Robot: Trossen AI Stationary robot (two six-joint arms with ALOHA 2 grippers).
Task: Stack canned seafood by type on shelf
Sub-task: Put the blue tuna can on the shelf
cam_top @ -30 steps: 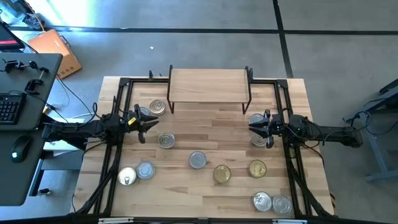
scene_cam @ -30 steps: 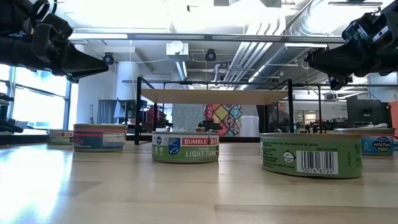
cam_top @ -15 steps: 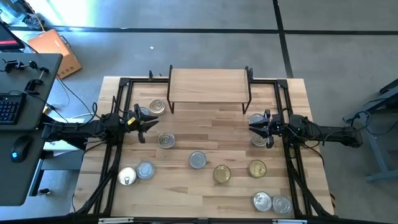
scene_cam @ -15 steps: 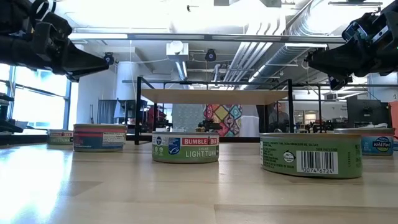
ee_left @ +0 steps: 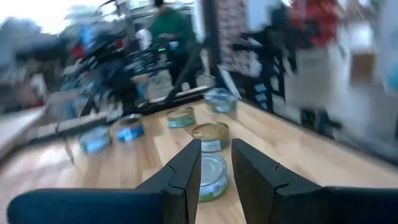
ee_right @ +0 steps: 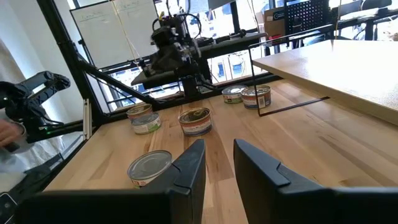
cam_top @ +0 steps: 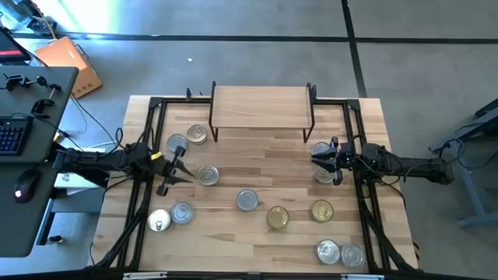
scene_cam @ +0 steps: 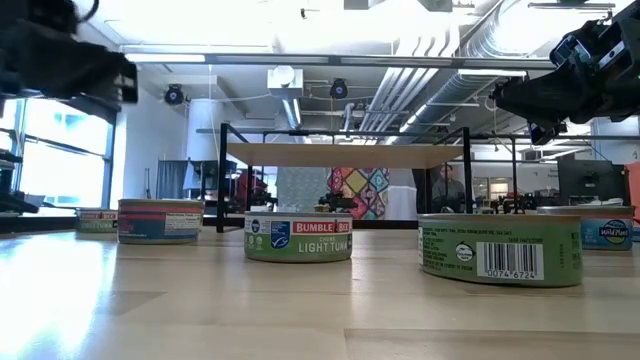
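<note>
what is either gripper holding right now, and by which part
Nothing is held. The left gripper and the right gripper both hang above the table with an empty gap between their fingers; the tins all sit on the tabletop.

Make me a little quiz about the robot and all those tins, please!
1. True or false: the shelf has no tin on top of it yet.
2. What do the big words on the green tin in the low view say? A) Light tuna B) Sardines C) Crab
3. Is the left hand or the right hand holding a tin?

Key: 1 true. 2 A. 3 Neither; both hands are open with nothing between their fingers.
</note>
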